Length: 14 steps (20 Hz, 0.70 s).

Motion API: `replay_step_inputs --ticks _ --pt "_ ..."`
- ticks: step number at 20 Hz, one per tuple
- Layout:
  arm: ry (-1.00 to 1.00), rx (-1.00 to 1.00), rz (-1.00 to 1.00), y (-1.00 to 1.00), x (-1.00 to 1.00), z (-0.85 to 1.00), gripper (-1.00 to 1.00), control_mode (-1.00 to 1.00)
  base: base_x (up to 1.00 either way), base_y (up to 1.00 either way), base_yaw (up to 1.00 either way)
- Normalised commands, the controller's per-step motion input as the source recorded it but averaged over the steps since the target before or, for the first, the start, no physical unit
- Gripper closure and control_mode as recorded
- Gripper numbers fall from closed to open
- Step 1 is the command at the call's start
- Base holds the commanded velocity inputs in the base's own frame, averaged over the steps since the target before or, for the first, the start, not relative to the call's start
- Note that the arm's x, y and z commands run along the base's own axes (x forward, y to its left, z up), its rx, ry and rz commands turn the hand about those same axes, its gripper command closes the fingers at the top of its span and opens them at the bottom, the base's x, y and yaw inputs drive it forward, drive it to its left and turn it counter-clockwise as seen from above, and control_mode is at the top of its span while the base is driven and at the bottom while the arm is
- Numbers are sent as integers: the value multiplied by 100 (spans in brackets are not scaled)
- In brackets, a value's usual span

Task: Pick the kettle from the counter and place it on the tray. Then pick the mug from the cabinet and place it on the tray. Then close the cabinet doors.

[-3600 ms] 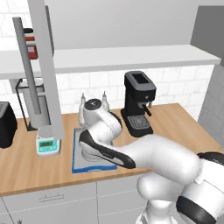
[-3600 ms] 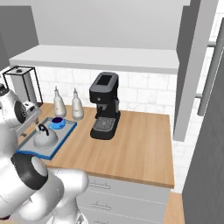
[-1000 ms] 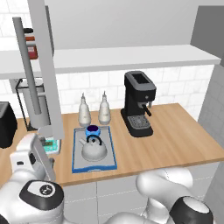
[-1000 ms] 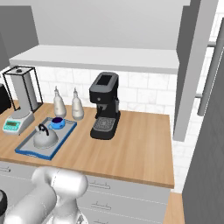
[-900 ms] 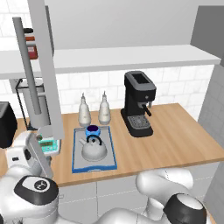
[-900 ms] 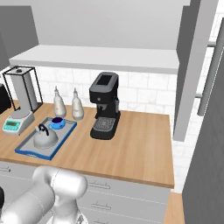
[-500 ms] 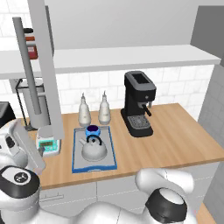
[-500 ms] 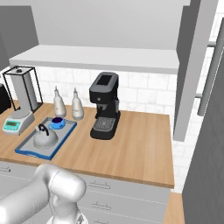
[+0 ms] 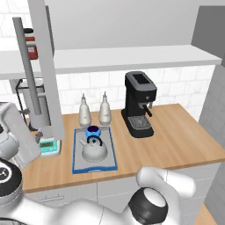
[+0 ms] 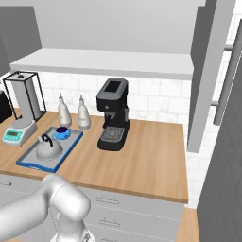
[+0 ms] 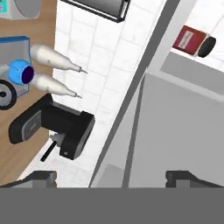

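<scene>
From my seat I see a wall of white square tiles (image 9: pixel 184 88) behind the worktop, with a plain grey wall (image 10: pixel 118 23) above a long white shelf (image 9: pixel 132 57). A black coffee machine (image 9: pixel 139 104) stands against the tiles, two slim grey bottles (image 9: pixel 93 110) to its left, and a small white-and-teal scale (image 10: pixel 19 132) with a dark-framed glass case behind it. Grey drawer fronts (image 10: pixel 123 210) run below. At the lower right I make out a strip of light-brown floor (image 10: pixel 186 227), I think. A red jar with a dark lid (image 11: pixel 194 41) lies up high in the hand view
</scene>
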Motion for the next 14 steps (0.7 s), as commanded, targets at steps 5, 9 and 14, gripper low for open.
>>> replay_step_inputs --ticks 5,9,14 --pt "-16 0 -18 -28 0 50 -100 -100 0 0 0" --pt "-15 4 -16 -63 0 21 -100 -100 0 0 0" --pt "-15 8 -11 -77 0 24 -100 -100 0 0 0"
